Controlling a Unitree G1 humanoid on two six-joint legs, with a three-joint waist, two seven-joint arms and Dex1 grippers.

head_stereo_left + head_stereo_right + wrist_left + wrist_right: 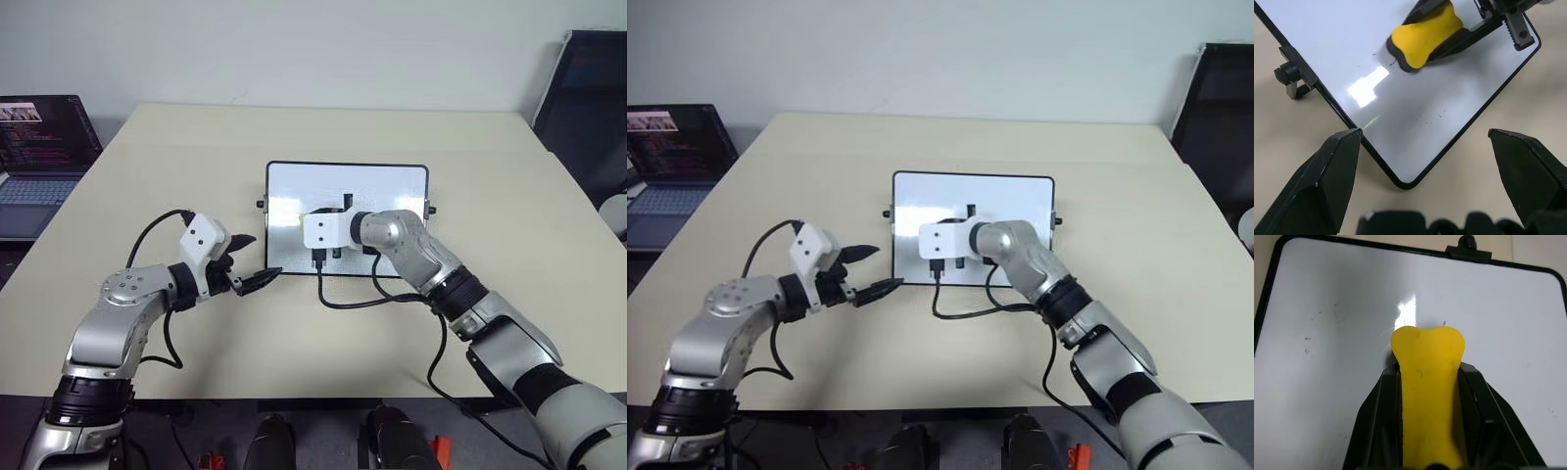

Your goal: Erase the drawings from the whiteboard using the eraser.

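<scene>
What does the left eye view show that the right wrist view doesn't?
Left eye view alone: most of the table, the laptop at its left edge, the open left gripper beside the whiteboard's near left corner, and a black screen at the right. Right wrist view alone: the yellow eraser up close, clamped between black fingers, with faint specks on the white. Both share the whiteboard and the right gripper.

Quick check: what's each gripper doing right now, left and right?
Left gripper: open, holding nothing, at the whiteboard's corner.
Right gripper: shut on the eraser, over the whiteboard.
</scene>
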